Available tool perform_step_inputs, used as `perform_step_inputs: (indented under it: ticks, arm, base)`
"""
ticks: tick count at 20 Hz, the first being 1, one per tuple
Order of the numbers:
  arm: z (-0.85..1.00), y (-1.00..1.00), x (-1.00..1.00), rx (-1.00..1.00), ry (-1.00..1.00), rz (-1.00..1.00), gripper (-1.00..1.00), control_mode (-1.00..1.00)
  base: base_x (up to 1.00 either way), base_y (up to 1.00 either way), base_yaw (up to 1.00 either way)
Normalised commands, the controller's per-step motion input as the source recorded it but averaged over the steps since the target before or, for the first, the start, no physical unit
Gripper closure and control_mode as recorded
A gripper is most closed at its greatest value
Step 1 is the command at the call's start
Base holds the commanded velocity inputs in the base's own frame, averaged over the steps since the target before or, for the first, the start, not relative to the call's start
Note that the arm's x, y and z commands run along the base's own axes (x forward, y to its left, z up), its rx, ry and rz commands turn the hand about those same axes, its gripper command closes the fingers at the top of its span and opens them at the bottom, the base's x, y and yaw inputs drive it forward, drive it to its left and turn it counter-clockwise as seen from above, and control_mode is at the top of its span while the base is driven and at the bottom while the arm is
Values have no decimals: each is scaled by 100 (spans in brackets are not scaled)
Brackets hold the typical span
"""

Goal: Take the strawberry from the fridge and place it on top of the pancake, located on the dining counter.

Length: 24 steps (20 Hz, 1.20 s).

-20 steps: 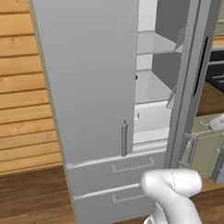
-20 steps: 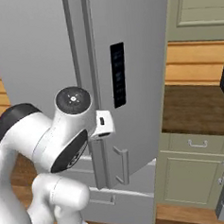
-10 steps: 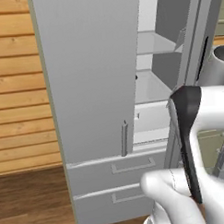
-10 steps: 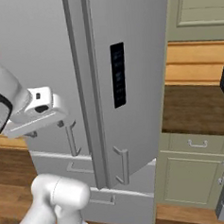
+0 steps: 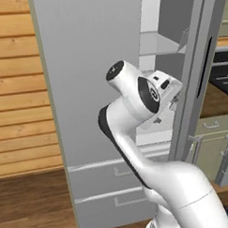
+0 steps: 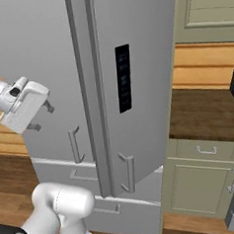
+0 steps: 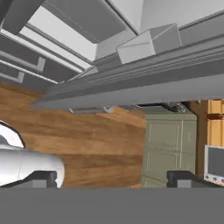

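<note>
The tall light grey fridge [image 5: 95, 65] fills the scene ahead. Its left door is closed and its right door [image 6: 137, 88] stands swung open, so pale inner shelves [image 5: 159, 42] show through the gap. My gripper [image 5: 166, 110] is raised at mid height just in front of that gap, level with the lower shelf. It is open, with nothing between its fingers [image 6: 49, 107]. In the hand view the gripper [image 7: 113, 178] looks past the open door's edge down at the wooden floor. The strawberry is hidden. The pancake and the dining counter are out of view.
Two lower fridge drawers [image 5: 114, 181] with bar handles sit below the doors. To the right of the fridge is a brown-topped counter [image 6: 203, 113] on pale green cabinets [image 6: 202, 182]. A plank wall [image 5: 21, 91] is at the left, and there is wooden floor [image 7: 100, 144] below.
The arm has swung across to the left. The hand has gone from further right to the front of the fridge opening. The jaws have stayed open.
</note>
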Motion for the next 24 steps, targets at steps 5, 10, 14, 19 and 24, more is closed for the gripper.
perform_step_inputs:
  ticks: [5, 10, 14, 19, 24]
  arm:
    - [-31, -23, 90, -13, -6, -10, -100, -100]
    - [-18, -21, 84, -9, 0, 0, -100, -100]
    - [-15, -42, 58, -6, 0, 0, -100, -100]
    - [-14, -58, 16, -5, 0, 0, -100, -100]
    - [-4, -69, -1, -3, 0, -2, -100, -100]
  base:
    - [0, 0, 0]
    - [0, 0, 0]
    - [0, 0, 0]
    - [0, 0, 0]
    - [0, 0, 0]
